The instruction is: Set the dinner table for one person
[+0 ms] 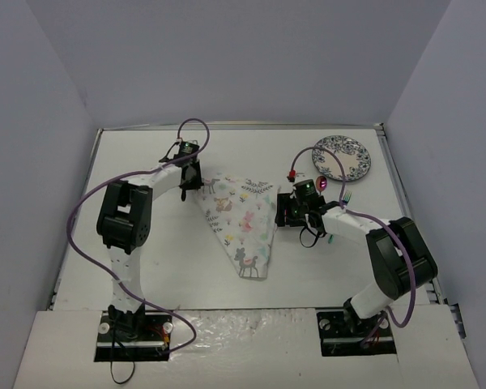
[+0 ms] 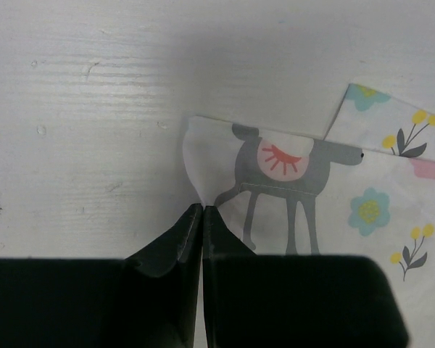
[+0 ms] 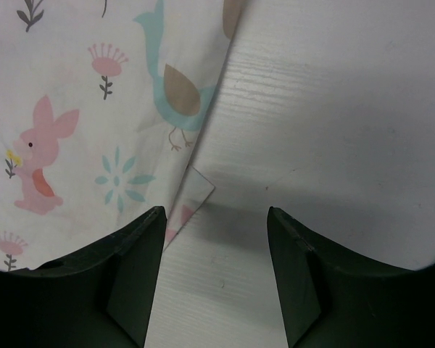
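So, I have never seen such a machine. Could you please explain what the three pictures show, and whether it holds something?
These are two robot arms bolted at the near edge of a white dinner table. The top picture comes from a fixed camera above and behind them. The other two come from small cameras on each wrist, so the dark shapes at the bottom are that arm's own fingers.

On the table lie a folded cloth printed with animals and flowers, a patterned plate at the far right, and what seems to be green cutlery, partly hidden.

The left gripper is shut, right at the cloth's corner; whether it pinches it is unclear. The right gripper is open over the cloth's edge, holding nothing.
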Controlling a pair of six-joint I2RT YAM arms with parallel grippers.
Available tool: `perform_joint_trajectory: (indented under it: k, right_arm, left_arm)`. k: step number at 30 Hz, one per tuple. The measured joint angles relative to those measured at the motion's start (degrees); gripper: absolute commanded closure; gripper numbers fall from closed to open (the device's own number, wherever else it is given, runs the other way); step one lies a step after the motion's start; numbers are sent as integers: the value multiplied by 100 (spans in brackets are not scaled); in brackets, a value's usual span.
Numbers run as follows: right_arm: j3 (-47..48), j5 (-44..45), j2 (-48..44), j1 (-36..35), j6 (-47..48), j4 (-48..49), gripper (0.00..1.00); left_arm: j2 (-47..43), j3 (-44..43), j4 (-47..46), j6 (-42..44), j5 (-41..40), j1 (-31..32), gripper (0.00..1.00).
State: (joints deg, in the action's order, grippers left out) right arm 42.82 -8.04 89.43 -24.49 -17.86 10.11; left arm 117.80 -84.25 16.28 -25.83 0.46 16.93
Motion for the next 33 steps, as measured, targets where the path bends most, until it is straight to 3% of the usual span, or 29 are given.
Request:
perform_joint_trajectory:
  k: [12, 21, 24, 29, 33]
  right_arm:
    - [19, 213, 258, -342, 181, 93, 53]
    - [478, 703, 751, -745, 304, 199, 56]
    - [591, 836, 875, -795, 322, 239, 65]
    - [670, 989, 984, -832, 296, 271, 100]
    - [689, 1018, 1012, -860, 194, 288, 100]
  left_arm:
    - [-832, 411, 189, 139, -325, 0, 100]
    - [-872, 542, 225, 155, -351, 0, 100]
    - [-872, 542, 229, 155, -351, 0, 100]
    - [-870, 542, 231, 153, -357, 0, 100]
    - [-870, 542, 234, 154, -390, 0, 100]
